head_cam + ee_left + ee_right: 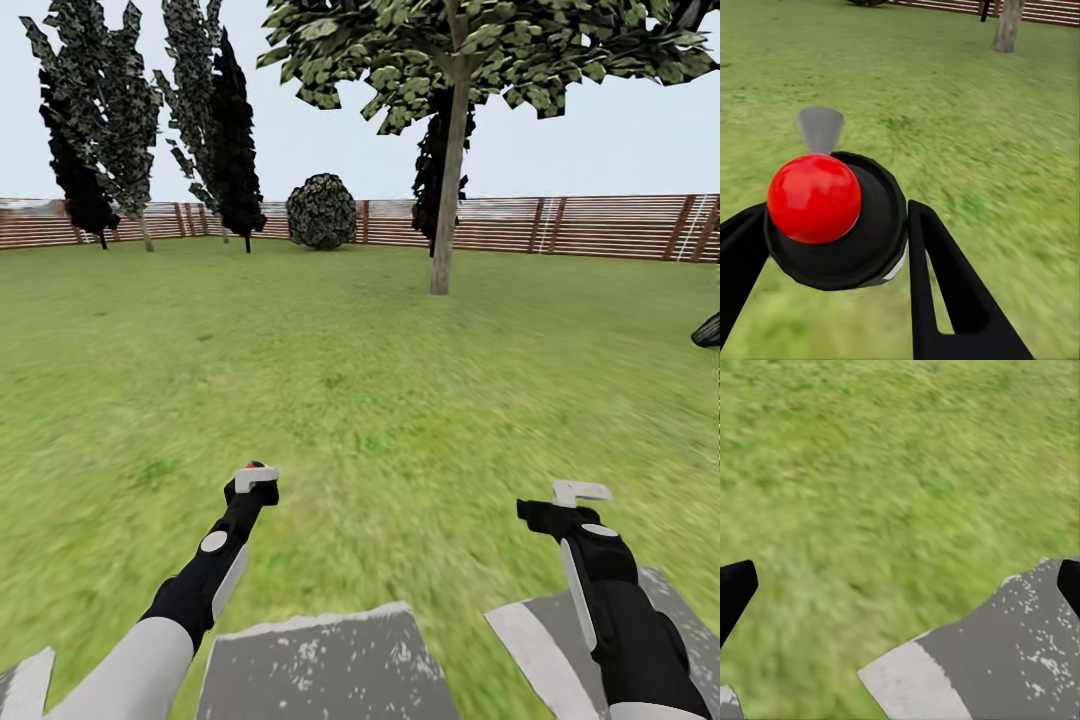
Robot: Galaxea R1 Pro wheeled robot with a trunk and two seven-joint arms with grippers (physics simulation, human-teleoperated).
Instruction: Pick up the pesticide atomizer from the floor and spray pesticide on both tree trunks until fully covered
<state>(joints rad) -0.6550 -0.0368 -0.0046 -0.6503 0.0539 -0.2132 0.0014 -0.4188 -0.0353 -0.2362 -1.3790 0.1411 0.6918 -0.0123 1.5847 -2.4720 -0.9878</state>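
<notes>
I see no containers on the lawn (380, 380). My left gripper (252, 478) is pinched on the pesticide atomizer (840, 225), a squat black body topped with a shiny red ball, a grey nozzle poking out beyond it; the black fingers (945, 292) press against its sides. In the head view the atomizer sits at about 7 o'clock, just a black lump with a red speck at the gripper tip. My right gripper (560, 505) is at 5 o'clock, and the right wrist view puts its finger tips (735, 589) far out at both edges, so it is spread wide with nothing between. Below it lie grass and grey speckled paving (1012, 660). One tree (450, 160) stands at 1 o'clock, its grey-brown trunk (1007, 26) well apart from me, before the slatted fence (600, 225). Dark cypresses (230, 130) stand at 11 o'clock, a round bush (321, 211) at 12.
</notes>
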